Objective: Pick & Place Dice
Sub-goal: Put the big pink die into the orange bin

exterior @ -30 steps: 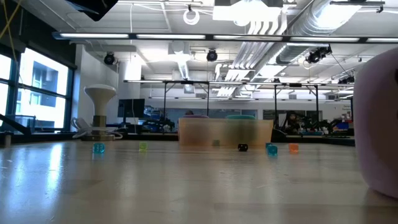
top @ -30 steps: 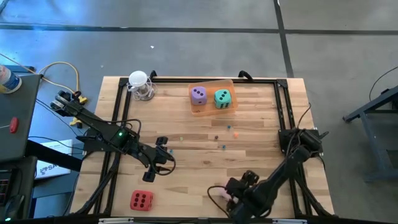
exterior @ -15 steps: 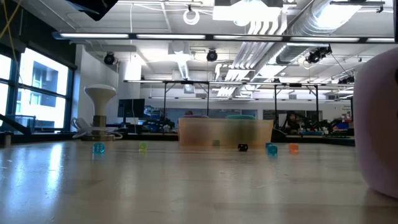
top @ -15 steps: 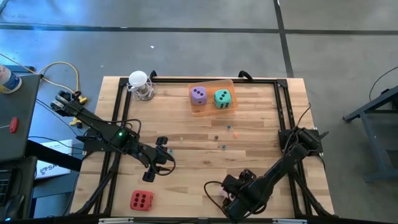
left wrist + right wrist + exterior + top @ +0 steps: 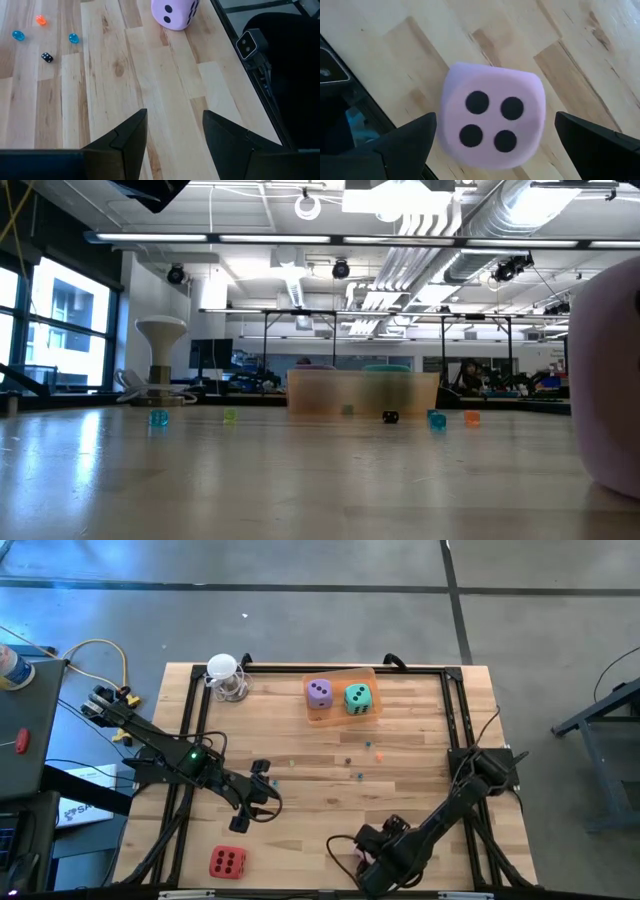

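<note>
The pink die (image 5: 492, 120) rests on the wooden table near its front edge, a four-pip face toward my right wrist camera; it also shows in the low view (image 5: 610, 380). My right gripper (image 5: 367, 857) is above it, open, one finger on either side of the die and not touching it. My left gripper (image 5: 240, 816) is open and empty over the table's left half. The red die (image 5: 227, 862) lies at the front left. The purple die (image 5: 319, 692) and the teal die (image 5: 357, 698) sit in a tan tray (image 5: 340, 718) at the back.
Several tiny coloured beads (image 5: 358, 762) and a small black die (image 5: 46, 57) lie mid-table. A white stand (image 5: 224, 672) sits at the back left corner. A black frame (image 5: 455, 720) runs along the table's edges, with a small camera (image 5: 248, 43) at the front edge.
My right gripper has barely moved and still stands over the pink die, which has stayed where it was.
</note>
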